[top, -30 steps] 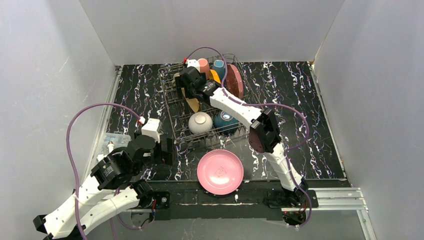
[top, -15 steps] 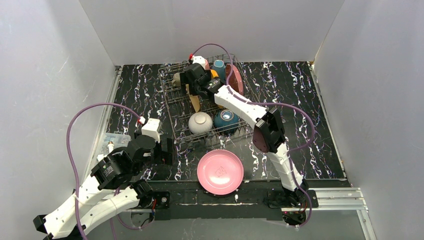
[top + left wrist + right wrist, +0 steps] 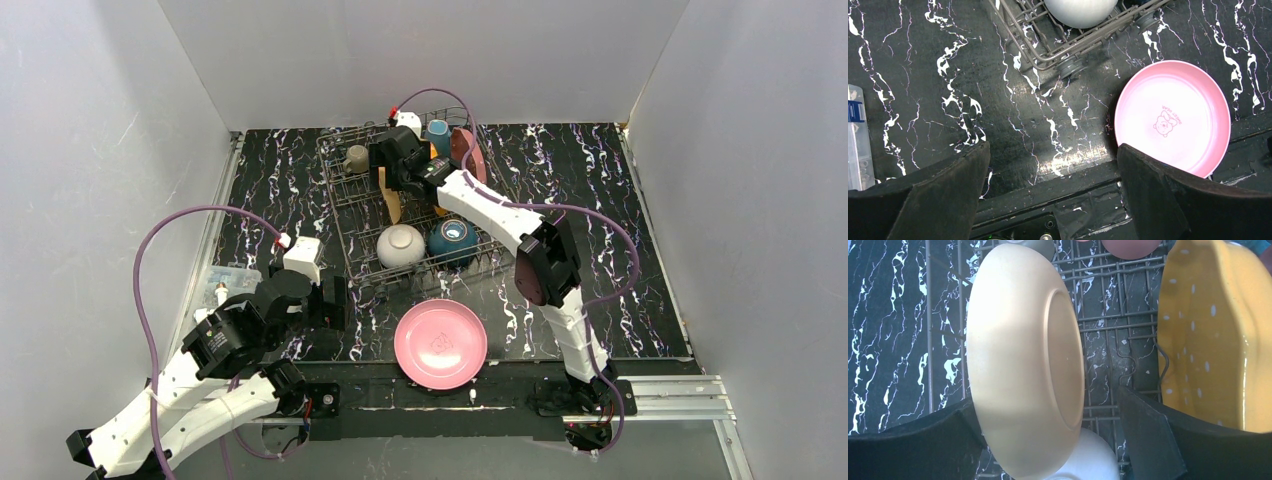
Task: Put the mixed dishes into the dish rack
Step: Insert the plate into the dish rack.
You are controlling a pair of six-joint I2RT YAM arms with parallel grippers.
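The grey wire dish rack [image 3: 345, 215] stands at the back middle. In it are a tan bowl [image 3: 392, 207] on its edge, a white bowl [image 3: 401, 245], a dark-blue bowl [image 3: 452, 240], an olive-grey mug [image 3: 357, 157], a teal mug [image 3: 437, 132] and a dark-red plate [image 3: 471, 155]. My right gripper [image 3: 389, 180] hangs open over the tan bowl [image 3: 1023, 355]. Its right finger [image 3: 1168, 440] stands apart from the bowl. The orange plate [image 3: 1213, 335] is beside it. A pink plate [image 3: 440, 343] lies on the table in front of the rack. My left gripper [image 3: 335, 300] is open and empty, left of that plate [image 3: 1173, 115].
A clear plastic box [image 3: 228, 281] lies at the left table edge, close to the left arm. The right arm stretches across the rack's right side. A pink mug [image 3: 1130, 247] and the white bowl [image 3: 1088, 460] show in the right wrist view. Grey walls close the table in.
My right gripper has moved a little back and to the right over the rack, uncovering the olive-grey mug. The tan bowl stays on its edge. The left arm has not moved.
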